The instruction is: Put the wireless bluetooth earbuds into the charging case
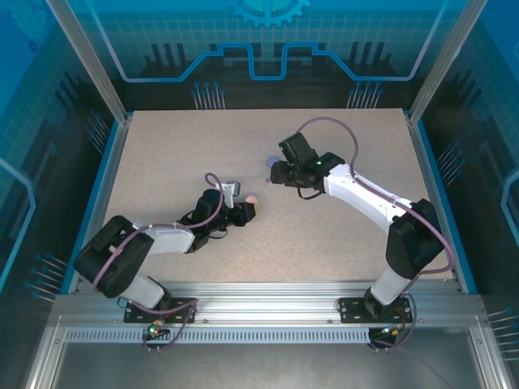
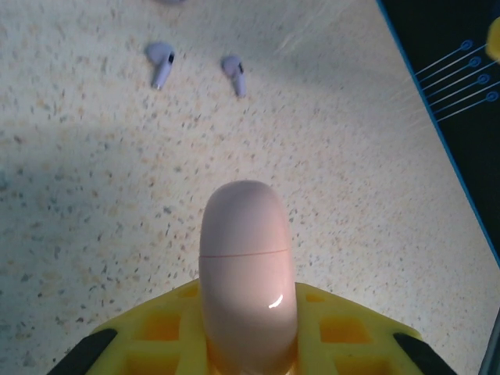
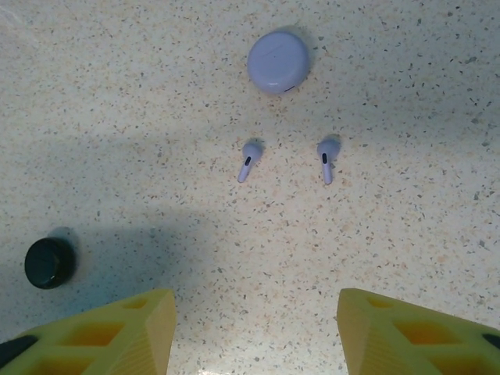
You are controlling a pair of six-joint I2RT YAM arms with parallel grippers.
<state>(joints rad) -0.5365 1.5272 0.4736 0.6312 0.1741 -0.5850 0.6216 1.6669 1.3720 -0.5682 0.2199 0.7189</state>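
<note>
The left gripper [image 1: 246, 212] is clamped on the closed pink case [image 2: 248, 266]; whether its earbuds are inside cannot be told. The right gripper [image 3: 254, 328] stands wide and empty over the two purple earbuds [image 3: 248, 158], which lie loose side by side on the table near the purple case [image 3: 278, 61], with a black case [image 3: 49, 262] well apart. By this evidence the purple pair remains to be seated, and its case, apparently shut, likely needs opening first.

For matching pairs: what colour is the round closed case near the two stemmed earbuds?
The round closed case is pale purple; the right wrist view shows it best.
</note>
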